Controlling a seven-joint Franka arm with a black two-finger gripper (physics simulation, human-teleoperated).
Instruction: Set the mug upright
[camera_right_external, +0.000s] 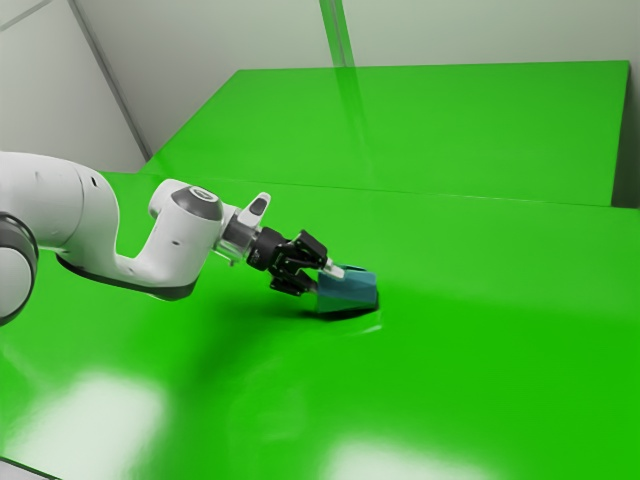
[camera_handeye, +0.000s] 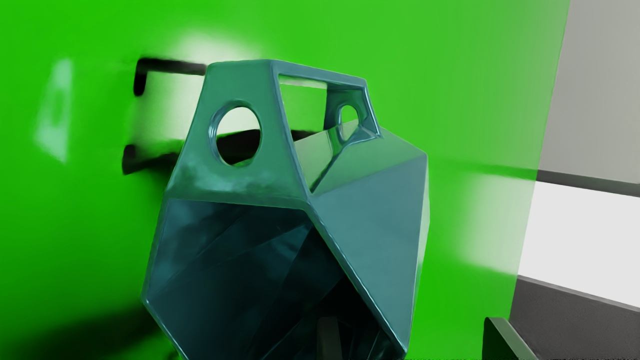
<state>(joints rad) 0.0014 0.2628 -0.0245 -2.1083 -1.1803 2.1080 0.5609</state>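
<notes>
In the exterior view the black gripper (camera_right_external: 325, 279) is at the near end of the blue-teal faceted mug (camera_right_external: 350, 291), low over the green table (camera_right_external: 480, 350). The mug (camera_handeye: 370, 200) lies tipped over, its dark hollow mouth facing my hand, its angular handle with round holes at one side. My gripper (camera_handeye: 414, 330) stands open: one finger (camera_handeye: 329, 337) reaches inside the mouth, the other (camera_handeye: 505, 342) is outside the body, with the mug's wall between them and a gap outside it. Contact between the inner finger and the wall cannot be told.
Green tabletop surrounds the mug, with dark shadows beside it. A second green surface (camera_right_external: 430, 125) stretches behind, below a pale wall (camera_right_external: 200, 40). Beyond the table's edge in the wrist view are grey and white areas.
</notes>
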